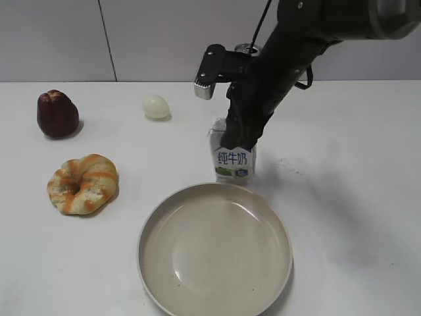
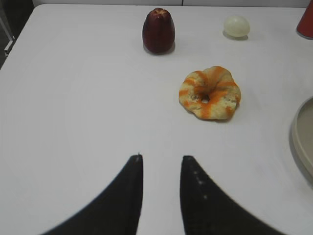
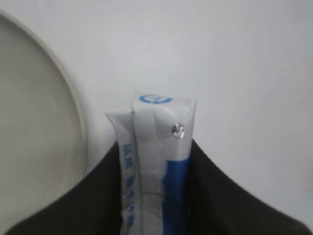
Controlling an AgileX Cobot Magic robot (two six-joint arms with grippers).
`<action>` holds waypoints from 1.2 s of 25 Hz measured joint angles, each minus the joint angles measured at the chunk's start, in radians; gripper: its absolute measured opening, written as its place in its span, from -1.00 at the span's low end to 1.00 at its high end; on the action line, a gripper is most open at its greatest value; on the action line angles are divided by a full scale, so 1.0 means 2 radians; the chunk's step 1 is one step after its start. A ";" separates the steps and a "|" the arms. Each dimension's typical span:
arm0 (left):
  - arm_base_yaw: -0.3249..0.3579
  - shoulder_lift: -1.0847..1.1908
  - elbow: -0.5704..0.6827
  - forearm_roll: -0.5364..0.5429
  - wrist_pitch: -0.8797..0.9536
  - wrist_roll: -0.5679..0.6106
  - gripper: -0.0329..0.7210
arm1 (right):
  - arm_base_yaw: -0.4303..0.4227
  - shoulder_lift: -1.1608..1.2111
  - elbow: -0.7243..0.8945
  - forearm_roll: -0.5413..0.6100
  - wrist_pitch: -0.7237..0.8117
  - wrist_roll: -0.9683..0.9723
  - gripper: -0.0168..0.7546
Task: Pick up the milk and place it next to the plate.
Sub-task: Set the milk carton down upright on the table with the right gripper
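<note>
The milk, a small white carton with blue characters and a green strip at the bottom, is held just above the white table just behind the beige plate. My right gripper comes down from above and is shut on the carton's top; in the right wrist view the carton sits between both black fingers, with the plate's rim at the left. My left gripper is open and empty over bare table; the plate's edge shows at its right.
A striped ring-shaped bread lies left of the plate. A dark red fruit and a pale egg sit at the back left. A red can's edge shows in the left wrist view.
</note>
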 joint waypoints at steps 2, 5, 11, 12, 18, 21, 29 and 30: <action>0.000 0.000 0.000 0.000 0.000 0.000 -0.36 | 0.000 0.000 0.000 0.043 -0.016 -0.033 -0.32; 0.000 0.000 0.000 0.000 0.000 0.000 -0.36 | 0.000 0.000 0.000 0.089 -0.015 -0.076 -0.32; 0.000 0.000 0.000 0.000 0.000 0.000 -0.36 | 0.001 0.011 0.000 0.050 -0.007 -0.084 -0.32; 0.000 0.000 0.000 0.000 0.000 0.000 -0.36 | 0.000 0.012 0.000 0.043 -0.007 -0.084 -0.33; 0.000 0.000 0.000 0.000 0.000 0.000 -0.36 | 0.000 0.012 0.000 0.045 -0.007 -0.077 0.01; 0.000 0.000 0.000 0.000 0.000 0.000 -0.36 | 0.000 0.012 -0.003 0.046 0.007 -0.075 0.46; 0.000 0.000 0.000 0.000 0.000 0.000 -0.36 | -0.002 -0.004 -0.096 0.009 0.039 0.036 0.70; 0.000 0.000 0.000 0.000 0.000 0.000 -0.36 | -0.005 -0.008 -0.111 -0.011 0.043 0.068 0.70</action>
